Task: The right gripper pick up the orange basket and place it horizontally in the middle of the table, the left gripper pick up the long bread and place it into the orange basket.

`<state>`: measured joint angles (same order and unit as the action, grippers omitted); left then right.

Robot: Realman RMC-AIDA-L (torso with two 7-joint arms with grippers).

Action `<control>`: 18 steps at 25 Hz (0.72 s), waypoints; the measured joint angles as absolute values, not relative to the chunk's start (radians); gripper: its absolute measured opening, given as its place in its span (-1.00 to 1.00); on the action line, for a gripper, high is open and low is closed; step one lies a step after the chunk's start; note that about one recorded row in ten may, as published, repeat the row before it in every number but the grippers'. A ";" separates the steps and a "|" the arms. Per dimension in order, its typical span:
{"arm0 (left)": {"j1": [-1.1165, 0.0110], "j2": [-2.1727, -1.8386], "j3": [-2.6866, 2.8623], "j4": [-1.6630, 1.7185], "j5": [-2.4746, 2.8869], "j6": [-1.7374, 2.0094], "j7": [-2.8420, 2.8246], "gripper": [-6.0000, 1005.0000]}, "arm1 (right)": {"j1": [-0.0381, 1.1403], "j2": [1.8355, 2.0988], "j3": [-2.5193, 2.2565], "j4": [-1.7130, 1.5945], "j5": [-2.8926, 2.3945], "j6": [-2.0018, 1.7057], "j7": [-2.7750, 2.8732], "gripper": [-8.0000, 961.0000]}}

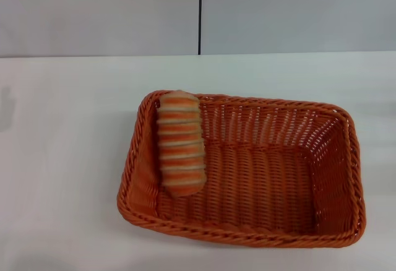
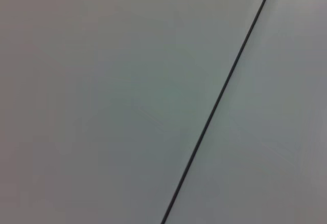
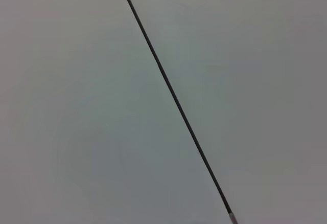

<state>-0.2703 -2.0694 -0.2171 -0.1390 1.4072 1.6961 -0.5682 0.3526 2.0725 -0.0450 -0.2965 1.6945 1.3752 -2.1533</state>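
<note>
The orange basket (image 1: 278,221) lies lengthwise across the middle of the white table (image 1: 62,159) in the head view. The long bread (image 1: 181,144), tan with orange stripes, rests inside it at its left end, leaning against the left wall with its far tip at the braided rim. Neither the left gripper nor the right gripper shows in any view. Both wrist views show only a light grey wall with a thin dark seam (image 2: 219,98) (image 3: 171,93).
A grey wall with a vertical dark seam (image 1: 200,14) stands behind the table's far edge. A faint shadow (image 1: 6,107) falls on the table at the far left. White tabletop surrounds the basket.
</note>
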 joint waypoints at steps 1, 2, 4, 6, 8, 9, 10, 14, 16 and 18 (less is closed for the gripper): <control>-0.270 -2.069 -0.217 -0.139 1.407 1.696 -0.568 0.65 | 0.351 2.072 -0.042 -0.292 1.695 1.375 -2.153 -0.21; -0.270 -2.069 -0.228 -0.140 1.407 1.696 -0.571 0.65 | 0.350 2.073 -0.041 -0.289 1.696 1.375 -2.153 -0.21; -0.270 -2.069 -0.228 -0.140 1.411 1.698 -0.573 0.65 | 0.348 2.072 -0.039 -0.282 1.698 1.376 -2.155 -0.21; -0.270 -2.069 -0.222 -0.141 1.418 1.699 -0.574 0.65 | 0.347 2.072 -0.039 -0.280 1.700 1.376 -2.155 -0.21; -0.271 -2.068 -0.214 -0.139 1.429 1.696 -0.576 0.65 | 0.347 2.072 -0.038 -0.275 1.704 1.376 -2.156 -0.21; -0.272 -2.068 -0.210 -0.139 1.433 1.695 -0.576 0.65 | 0.347 2.072 -0.038 -0.272 1.707 1.375 -2.157 -0.21; -0.272 -2.068 -0.204 -0.139 1.440 1.695 -0.576 0.65 | 0.347 2.072 -0.038 -0.269 1.708 1.374 -2.157 -0.21; -0.269 -2.068 -0.194 -0.141 1.452 1.700 -0.576 0.65 | 0.346 2.073 -0.038 -0.266 1.709 1.370 -2.158 -0.21; -0.268 -2.068 -0.190 -0.141 1.452 1.700 -0.576 0.65 | 0.344 2.074 -0.034 -0.261 1.709 1.369 -2.158 -0.21; -0.267 -2.068 -0.183 -0.139 1.452 1.698 -0.576 0.65 | 0.341 2.075 -0.025 -0.254 1.709 1.371 -2.158 -0.21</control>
<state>-0.2675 -2.0677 -0.1831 -0.1389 1.4519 1.6976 -0.5757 0.3405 2.0747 -0.0251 -0.2536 1.7090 1.3707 -2.1579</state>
